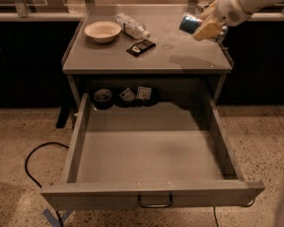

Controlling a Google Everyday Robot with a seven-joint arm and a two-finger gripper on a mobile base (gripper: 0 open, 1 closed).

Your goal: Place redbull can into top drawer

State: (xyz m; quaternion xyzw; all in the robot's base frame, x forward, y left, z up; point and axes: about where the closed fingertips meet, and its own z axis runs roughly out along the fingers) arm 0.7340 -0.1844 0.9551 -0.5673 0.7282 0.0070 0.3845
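Two stages of the task can be judged complete from the present layout: the drawer is open and the can is in the grasp. One stage remains, the transfer and release.

1. Nearest the camera, the top drawer (pixel 146 195) stands pulled fully out, with its dark loop handle (pixel 155 201) centred on the front panel. No further opening appears necessary.
2. The front and middle of the drawer floor are bare. At the back, under the tabletop edge, sit a dark round container (pixel 102 96) and two small packets (pixel 135 94). They lie well apart from the open front area, which offers a wide landing zone.
3. Above, the grey tabletop (pixel 180 56) carries a pale bowl (pixel 102 31), a clear water bottle (pixel 131 26) lying on its side, and a dark flat packet (pixel 140 47). None of these belongs to the task.
4. At the far right of the tabletop, the gripper (pixel 203 27) is closed on the redbull can (pixel 188 21), pinching it between its pale fingers (pixel 208 30). The can is tilted, and a shadow on the tabletop below it suggests it is raised clear of the surface. The white arm (pixel 246 1) runs off the upper right edge.

Remaining work, as a judgement: carry the can forward past the table's front edge, lower it into the bare part of the drawer, and release. The main hazard is clipping the table's raised right rim or the drawer's side wall on the way down.
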